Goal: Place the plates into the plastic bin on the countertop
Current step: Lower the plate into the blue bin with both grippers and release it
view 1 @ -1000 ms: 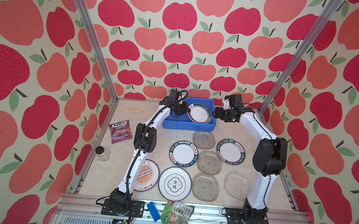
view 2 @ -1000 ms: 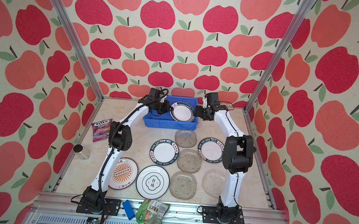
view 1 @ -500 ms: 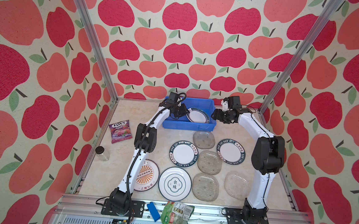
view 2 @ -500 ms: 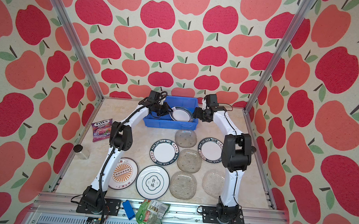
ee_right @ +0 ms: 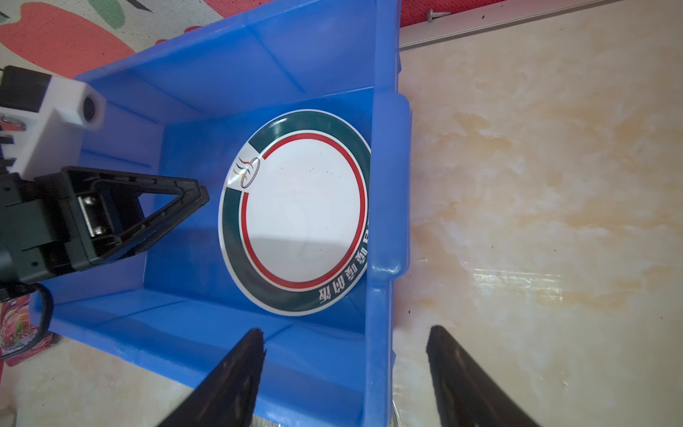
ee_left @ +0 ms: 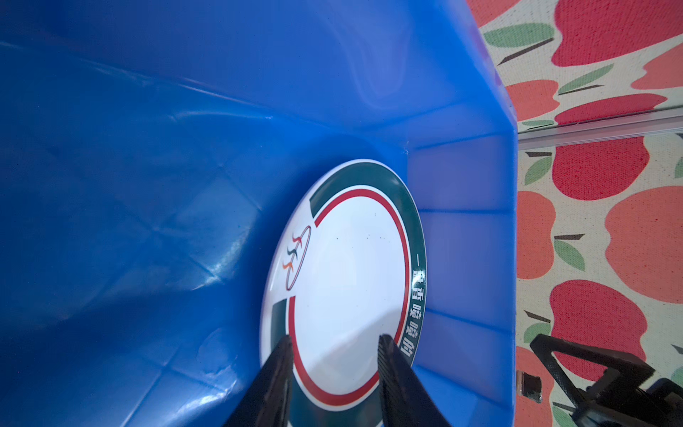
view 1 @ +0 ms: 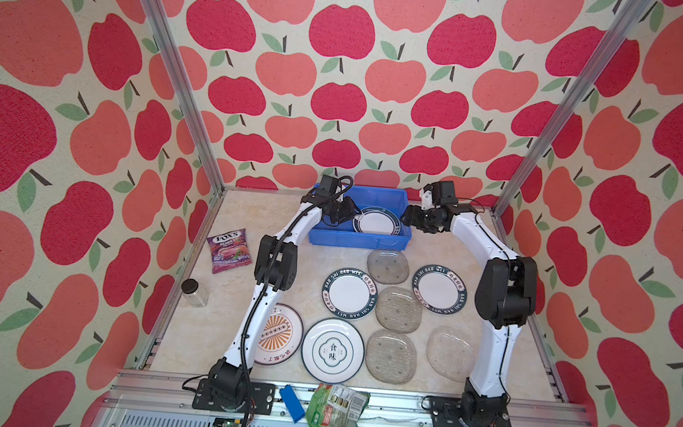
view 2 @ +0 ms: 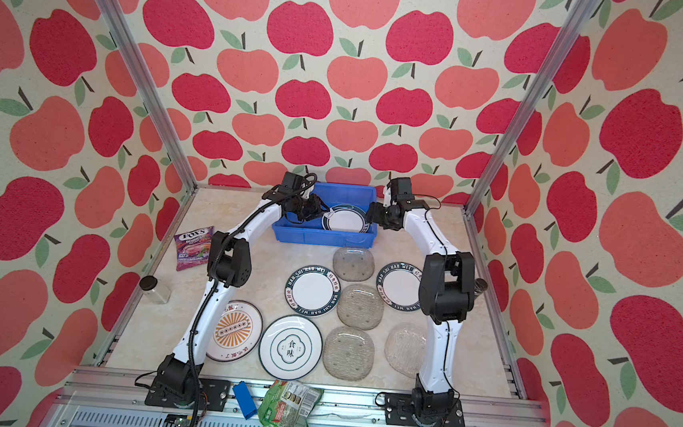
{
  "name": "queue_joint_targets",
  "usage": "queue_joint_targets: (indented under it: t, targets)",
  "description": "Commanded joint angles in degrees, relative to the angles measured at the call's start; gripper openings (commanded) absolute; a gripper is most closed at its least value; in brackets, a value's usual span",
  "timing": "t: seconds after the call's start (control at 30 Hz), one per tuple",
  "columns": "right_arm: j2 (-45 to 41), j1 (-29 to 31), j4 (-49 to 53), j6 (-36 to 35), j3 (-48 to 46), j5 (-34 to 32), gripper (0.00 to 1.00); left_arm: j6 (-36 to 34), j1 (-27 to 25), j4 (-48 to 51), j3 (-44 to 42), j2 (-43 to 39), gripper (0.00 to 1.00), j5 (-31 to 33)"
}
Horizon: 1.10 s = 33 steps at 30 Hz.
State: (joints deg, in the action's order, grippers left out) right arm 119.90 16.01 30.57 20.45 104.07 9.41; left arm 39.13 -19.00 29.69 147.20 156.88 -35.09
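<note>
The green-rimmed plate [view 1: 374,222] lies in the right end of the plastic bin [view 1: 354,239] at the counter's [view 1: 239,215] far edge; the left end effector [ee_left: 334,338], parted close by its rim, may clip it on withdrawing, while the right end effector [ee_right: 346,331] hangs spread and empty.

Bare bin [view 1: 356,239] floor beside the plate [view 1: 374,222]

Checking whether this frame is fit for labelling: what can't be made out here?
- Both top views: the left arm covers part of the sunburst plate.
- Both top views: the right arm hides an edge of the glass plate beside it.
- Right wrist view: the blue bin's rim hides one edge of the plate inside; flat or leaning, cannot tell.
- Both top views: the green packet's print is too small.
</note>
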Motion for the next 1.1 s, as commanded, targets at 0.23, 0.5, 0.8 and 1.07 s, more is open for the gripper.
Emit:
queue_joint_targets:
  t: [0.23,0.5,0.8,1.07]
  targets:
    - [0.94,-0.19,1.62,-0.59,1.01,-2.99,0.75,-4.14,2.82,0.57,-5.47,-2.91,0.42,3.66]
    - [2.45,-0.18,1.64,-0.58,2.01,-2.38,0.74,-2.98,1.44,0.39,-1.45,0.85,0.42,2.68]
    - [8.31,-0.28,2.98,-0.41,8.85,0.98,0.74,-1.44,1.24,-4.65,-6.71,-0.59,0.41,0.41]
    - [10.94,1.36,0.79,-0.67,11.45,7.59,0.73,-2.29,3.28,-13.74,-30.23,-13.06,0.41,1.49]
